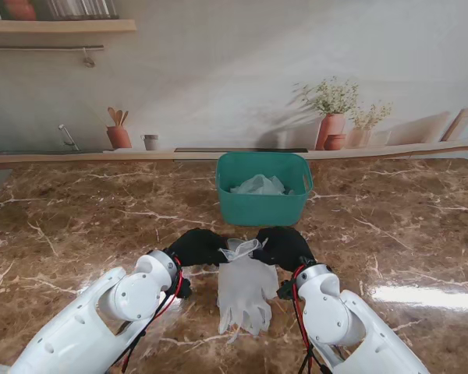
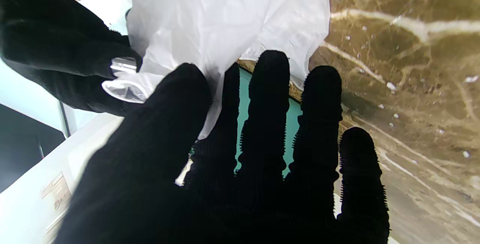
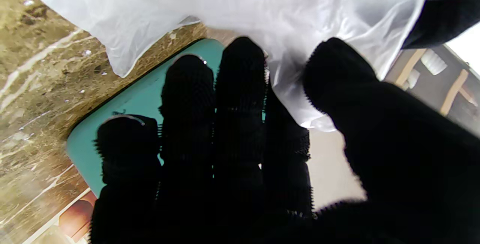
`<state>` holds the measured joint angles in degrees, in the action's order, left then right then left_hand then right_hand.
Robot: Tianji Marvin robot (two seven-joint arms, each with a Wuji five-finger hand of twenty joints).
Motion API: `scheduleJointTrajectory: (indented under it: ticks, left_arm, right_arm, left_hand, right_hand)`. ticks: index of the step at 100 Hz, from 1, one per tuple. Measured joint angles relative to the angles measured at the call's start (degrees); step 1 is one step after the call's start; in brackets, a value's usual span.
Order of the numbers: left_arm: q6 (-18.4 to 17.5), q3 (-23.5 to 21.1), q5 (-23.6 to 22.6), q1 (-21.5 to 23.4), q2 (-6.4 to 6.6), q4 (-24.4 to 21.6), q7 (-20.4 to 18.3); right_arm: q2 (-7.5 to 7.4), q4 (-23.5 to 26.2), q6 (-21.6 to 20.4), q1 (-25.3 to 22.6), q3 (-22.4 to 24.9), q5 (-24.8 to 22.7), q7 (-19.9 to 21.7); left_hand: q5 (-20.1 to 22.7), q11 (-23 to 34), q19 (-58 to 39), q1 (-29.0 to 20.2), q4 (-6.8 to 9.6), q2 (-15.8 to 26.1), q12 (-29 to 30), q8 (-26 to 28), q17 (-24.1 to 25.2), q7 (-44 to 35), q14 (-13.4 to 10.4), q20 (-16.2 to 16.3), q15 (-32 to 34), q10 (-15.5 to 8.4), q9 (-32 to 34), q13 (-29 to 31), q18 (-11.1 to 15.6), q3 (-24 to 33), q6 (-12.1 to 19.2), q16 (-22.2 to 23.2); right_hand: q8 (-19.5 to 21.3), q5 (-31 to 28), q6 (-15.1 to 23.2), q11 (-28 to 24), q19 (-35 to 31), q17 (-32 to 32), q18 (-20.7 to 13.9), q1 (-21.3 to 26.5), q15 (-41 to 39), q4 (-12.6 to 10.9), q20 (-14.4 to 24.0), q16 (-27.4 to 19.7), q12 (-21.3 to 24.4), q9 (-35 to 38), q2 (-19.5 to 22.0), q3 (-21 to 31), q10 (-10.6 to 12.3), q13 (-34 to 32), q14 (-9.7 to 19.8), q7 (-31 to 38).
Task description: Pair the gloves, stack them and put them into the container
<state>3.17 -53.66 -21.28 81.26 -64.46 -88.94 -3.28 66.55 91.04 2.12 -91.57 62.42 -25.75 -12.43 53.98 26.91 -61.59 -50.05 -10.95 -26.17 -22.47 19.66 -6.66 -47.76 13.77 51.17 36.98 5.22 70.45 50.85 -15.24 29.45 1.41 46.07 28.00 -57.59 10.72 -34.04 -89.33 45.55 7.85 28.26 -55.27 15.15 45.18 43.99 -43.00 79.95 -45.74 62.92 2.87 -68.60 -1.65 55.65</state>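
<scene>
Both the left hand [image 1: 196, 246] and the right hand [image 1: 283, 247] pinch the cuff of the stacked gloves [image 1: 246, 292], which may slip apart before reaching the far container [image 1: 264, 207], because the grip is thin.

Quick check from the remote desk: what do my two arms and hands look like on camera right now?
Both arms are glossy white with rounded joint housings; the left arm shows a round cap with small screw holes. Red and black cables run along each wrist. The left hand and right hand both wear black knitted covers, with five ribbed fingers.
</scene>
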Motion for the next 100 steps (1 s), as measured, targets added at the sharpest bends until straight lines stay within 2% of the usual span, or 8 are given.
scheduleJointTrajectory:
  ticks: [24,40,62,93,100]
  left_arm:
    - [2.14,4.09,-3.25,-5.69,-1.09,4.99,2.83]
    - [3.18,6.7,-3.03,-8.75,-1.85,8.14,4.18]
    - [4.43,10.55,-2.96,-12.75,-3.31,13.59,5.97]
    - [5.27,12.92,-1.44,-15.13,-5.34,18.37,8.71]
    - [6.13,13.29,-1.28,-15.31,-5.46,18.52,8.49]
  right_arm:
    - [1.05,-6.06,1.87,4.92,-2.97,0.13,-2.49]
    - [1.69,-9.62,3.16,7.43,-4.97,-2.56,-6.31]
    - [2.46,-14.77,5.3,10.93,-7.77,-4.43,-8.54]
    - [3.36,-21.9,5.79,14.5,-11.2,-7.85,-13.46]
    - [3.43,-22.86,6.02,15.0,-11.8,-8.31,-13.78]
  left_hand:
    - [-0.01,0.65,-0.23,0.52,0.0,-0.04,-0.63,0.76,0.0,-0.02,0.0,0.04,1.34,0.0,0.0,0.0,0.01,1.11,0.0,0.26]
    - [-0.01,0.66,-0.8,0.53,0.0,-0.04,-1.2,0.78,0.0,-0.02,0.0,0.06,1.37,0.0,0.0,0.0,0.03,1.14,0.0,0.58]
    - [-0.01,0.67,-0.84,0.6,0.0,-0.05,-1.2,0.78,0.0,-0.02,0.01,0.06,1.38,0.0,0.0,0.0,0.13,1.7,0.0,0.75]
    - [-0.04,0.67,-0.85,1.28,0.0,-0.06,-1.2,-0.97,0.03,0.02,0.01,0.06,1.38,0.0,-0.05,-0.07,0.68,1.72,0.49,0.76]
    - [-2.5,-0.81,-0.78,1.25,0.0,-0.06,-0.98,-3.27,0.83,2.21,0.01,-0.03,0.17,-0.13,-3.59,-3.69,0.69,1.72,0.53,0.41]
  right_hand:
    - [-0.04,0.0,0.0,-0.82,-0.03,-0.14,0.0,0.0,-1.25,0.02,-0.03,0.0,0.0,0.0,0.5,0.0,0.0,0.0,0.0,0.06]
    - [-0.04,0.0,0.0,-1.46,-0.05,-0.15,0.0,0.0,-1.93,0.02,-0.04,0.0,0.0,0.0,0.5,-0.01,0.0,0.0,0.0,0.07]
    - [-0.05,0.0,0.0,-2.13,-0.21,-0.26,-0.04,0.0,-2.65,0.02,-0.08,0.04,0.0,0.01,0.59,-0.02,0.02,0.0,0.0,0.08]
    - [-0.28,0.51,0.11,-2.13,-0.07,-2.42,-0.66,-0.42,-2.3,0.04,-1.22,0.04,0.0,-0.6,1.5,-0.87,0.3,1.27,0.24,-0.07]
    - [-2.51,1.66,0.07,-0.6,0.84,-4.24,-0.92,-0.07,-0.32,0.04,-2.13,-0.14,0.01,-2.2,1.6,-1.55,0.44,3.21,0.7,-0.86]
